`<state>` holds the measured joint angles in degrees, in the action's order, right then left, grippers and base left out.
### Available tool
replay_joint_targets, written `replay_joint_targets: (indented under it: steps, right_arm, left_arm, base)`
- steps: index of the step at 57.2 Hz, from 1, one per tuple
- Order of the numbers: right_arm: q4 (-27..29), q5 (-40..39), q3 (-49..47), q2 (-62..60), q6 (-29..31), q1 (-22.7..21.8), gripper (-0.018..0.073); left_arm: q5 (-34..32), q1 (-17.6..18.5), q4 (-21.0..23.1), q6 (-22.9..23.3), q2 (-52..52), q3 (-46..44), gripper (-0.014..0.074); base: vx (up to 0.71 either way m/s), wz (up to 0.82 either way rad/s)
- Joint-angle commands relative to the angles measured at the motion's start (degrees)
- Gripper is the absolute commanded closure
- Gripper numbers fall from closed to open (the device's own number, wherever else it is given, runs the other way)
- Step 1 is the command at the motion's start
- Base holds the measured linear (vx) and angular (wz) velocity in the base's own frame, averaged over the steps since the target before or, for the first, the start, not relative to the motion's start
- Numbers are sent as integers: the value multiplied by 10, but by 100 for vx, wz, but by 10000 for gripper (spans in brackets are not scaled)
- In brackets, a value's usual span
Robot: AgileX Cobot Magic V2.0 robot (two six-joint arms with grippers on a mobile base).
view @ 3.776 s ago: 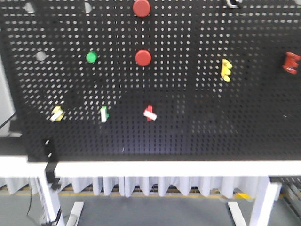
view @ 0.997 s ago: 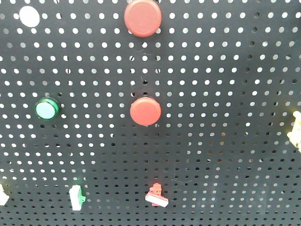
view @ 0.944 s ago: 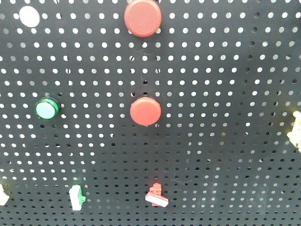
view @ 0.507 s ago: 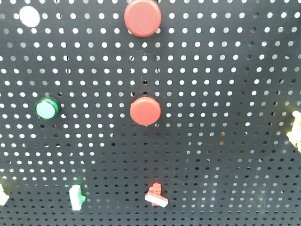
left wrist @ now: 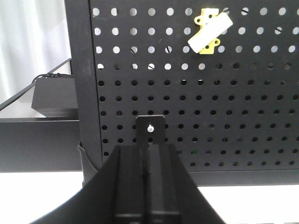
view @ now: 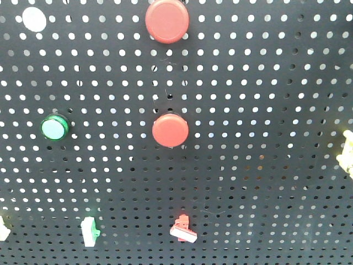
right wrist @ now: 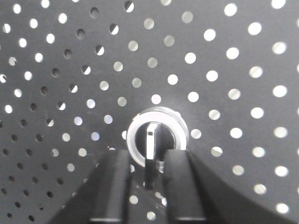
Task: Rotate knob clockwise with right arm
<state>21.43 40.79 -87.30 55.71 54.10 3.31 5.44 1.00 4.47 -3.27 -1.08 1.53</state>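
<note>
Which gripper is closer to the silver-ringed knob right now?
Right. The right gripper has a finger on either side of the knob handle; the left gripper sits by the pegboard bottom edge, below a yellow switch.

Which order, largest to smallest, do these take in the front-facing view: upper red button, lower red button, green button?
1. upper red button
2. lower red button
3. green button
True sizes stay unsure.
</note>
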Motion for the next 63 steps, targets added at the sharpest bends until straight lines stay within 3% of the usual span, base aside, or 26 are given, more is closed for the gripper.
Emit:
replay_joint_targets:
  steps: [1,20,29,43,53,63]
  right_arm:
    - [11,-46,-12,3,-12,0,274]
    - [15,-50,-12,5,-109,0,575]
    - [29,-50,-12,5,-204,0,569]
    - [105,-62,-12,13,-454,0,568]
    - [179,-118,-12,27,-609,0,568]
    - [205,-154,-12,40,-704,0,568]
  left_arm:
    - [-49,4,2,3,-6,6,603]
    - [-49,4,2,3,-6,6,603]
    - [-49,4,2,3,-6,6,603]
    - [-49,4,2,3,-6,6,603]
    - [-49,4,2,3,-6,6,603]
    - [-49,4,2,3,-6,6,603]
  base:
    - [0,0]
    - [0,0]
    - [0,0]
    - [0,0]
    - [0,0]
    - [0,0]
